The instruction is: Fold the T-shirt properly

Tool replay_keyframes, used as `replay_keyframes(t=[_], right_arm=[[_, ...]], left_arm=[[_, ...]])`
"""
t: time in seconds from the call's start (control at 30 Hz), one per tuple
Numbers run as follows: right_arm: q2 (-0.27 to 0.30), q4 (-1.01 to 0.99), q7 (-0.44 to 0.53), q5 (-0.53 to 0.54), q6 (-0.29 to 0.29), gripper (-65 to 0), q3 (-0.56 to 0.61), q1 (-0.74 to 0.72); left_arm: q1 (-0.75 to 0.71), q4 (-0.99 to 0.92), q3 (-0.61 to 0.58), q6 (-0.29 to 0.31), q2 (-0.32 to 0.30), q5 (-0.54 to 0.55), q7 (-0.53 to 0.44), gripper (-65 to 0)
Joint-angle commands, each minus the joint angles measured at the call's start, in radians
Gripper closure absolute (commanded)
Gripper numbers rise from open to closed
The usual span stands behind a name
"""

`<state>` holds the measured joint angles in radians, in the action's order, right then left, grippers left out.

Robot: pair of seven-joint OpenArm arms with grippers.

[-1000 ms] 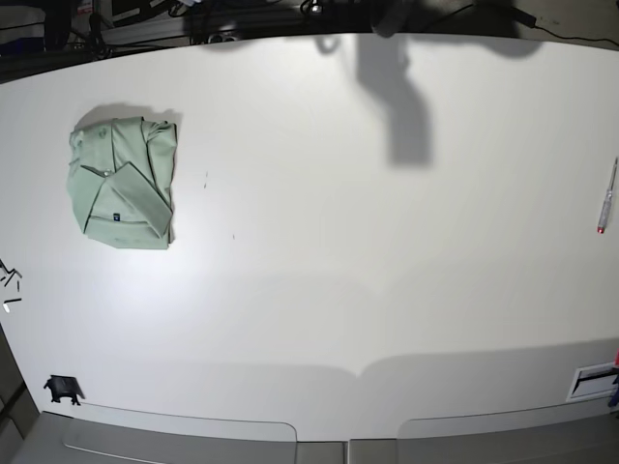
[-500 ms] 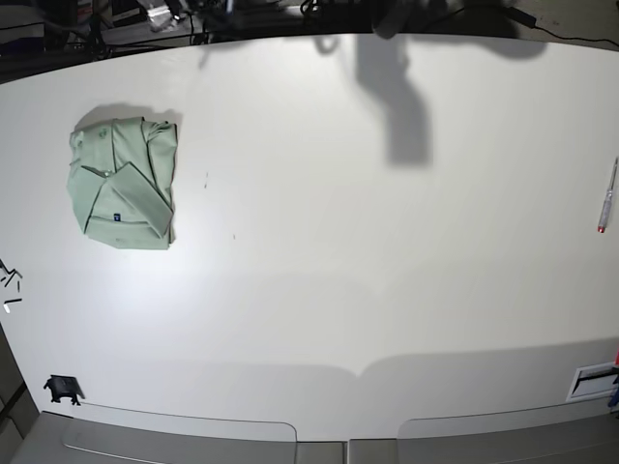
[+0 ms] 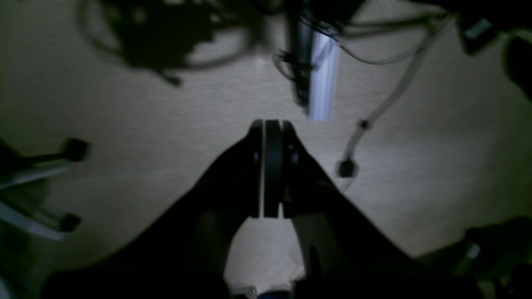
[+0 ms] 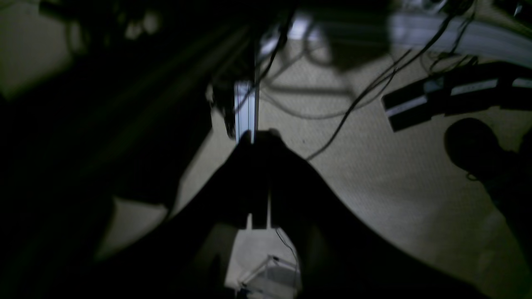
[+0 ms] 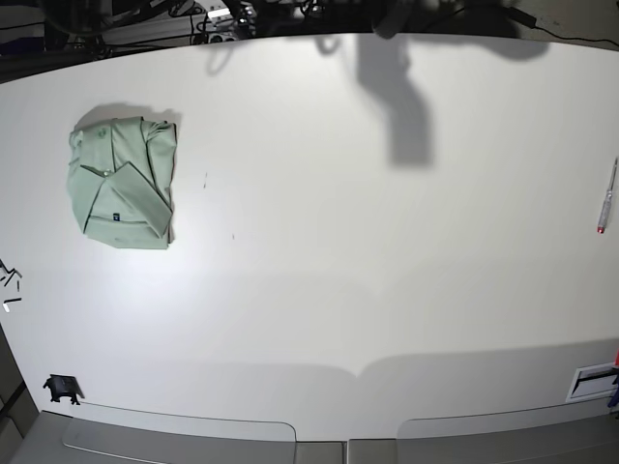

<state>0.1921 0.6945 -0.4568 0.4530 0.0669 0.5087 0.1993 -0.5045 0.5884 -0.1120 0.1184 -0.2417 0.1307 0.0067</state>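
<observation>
The pale sage-green T-shirt (image 5: 122,184) lies folded into a compact rectangle at the left of the white table (image 5: 338,242), its collar and tiny dark label patch facing up. Neither gripper shows in the base view. In the left wrist view my left gripper (image 3: 269,166) is shut, jaws pressed together, over a carpeted floor. In the right wrist view my right gripper (image 4: 259,178) is shut, dark against the floor. Both hold nothing, and the shirt shows in neither wrist view.
A red and white pen (image 5: 606,196) lies at the table's right edge. Small dark bits (image 5: 10,280) and a black clip (image 5: 62,389) sit at the left edge. A white label plate (image 5: 592,381) is at the front right. Cables and equipment lie behind the far edge.
The shirt has not moved. Only dark shapes along the table's far edge have shifted.
</observation>
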Motion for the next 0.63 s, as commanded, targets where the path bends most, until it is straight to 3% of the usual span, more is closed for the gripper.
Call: replay_keyframes(t=[0.0, 0.23, 0.6], right_arm=[[0.001, 0.0, 0.013, -0.005, -0.001, 0.0, 0.0, 0.0], [-0.001, -0.123, 0.125, -0.005, 0.0, 0.0, 0.0, -0.001], [-0.001, -0.248, 0.093, -0.008, 0.0, 0.0, 0.0, -0.016]], left_arm=[[-0.005, -0.006, -0.001, 0.001, -0.005, 0.001, -0.008, 0.0], [0.048, -0.099, -0.001, 0.002, -0.005, 0.001, -0.008, 0.0], [0.16, -0.158, -0.001, 0.026, -0.005, 0.002, -0.008, 0.0]])
